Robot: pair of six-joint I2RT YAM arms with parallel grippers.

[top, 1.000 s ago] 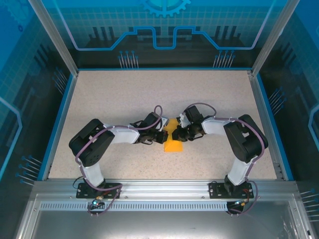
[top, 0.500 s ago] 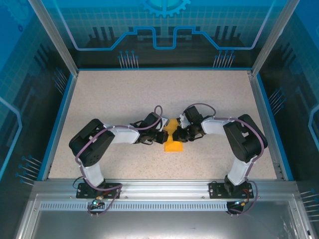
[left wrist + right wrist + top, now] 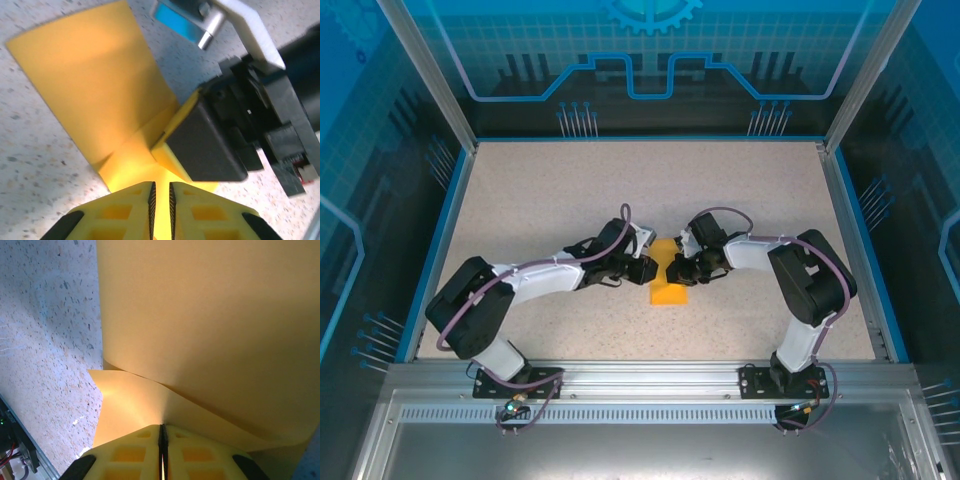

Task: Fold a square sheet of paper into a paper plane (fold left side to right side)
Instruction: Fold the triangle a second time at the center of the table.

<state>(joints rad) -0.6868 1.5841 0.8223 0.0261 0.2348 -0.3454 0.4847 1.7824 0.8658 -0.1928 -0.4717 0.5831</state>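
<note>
A folded orange-yellow sheet of paper (image 3: pixel 669 291) lies at the middle of the speckled table, its near part flat. Both grippers meet over its far part. My left gripper (image 3: pixel 648 268) comes in from the left. In the left wrist view its jaws (image 3: pixel 160 186) stand a narrow gap apart just above the paper (image 3: pixel 95 75), with nothing pinched between them. My right gripper (image 3: pixel 676 268) comes from the right and is shut on a raised flap of the paper (image 3: pixel 210 315), which curves up from its tips (image 3: pixel 162 427). One right finger (image 3: pixel 205 145) rests on the sheet.
Bare speckled table (image 3: pixel 570 190) spreads on every side of the paper. Blue rims (image 3: pixel 438 240) and glass walls bound it at the left, right and back. An aluminium rail (image 3: pixel 650 375) carrying both arm bases runs along the near edge.
The left gripper's jaws have parted slightly. The left arm has stretched out, its elbow swinging down and to the left. The right arm and the paper have stayed put.
</note>
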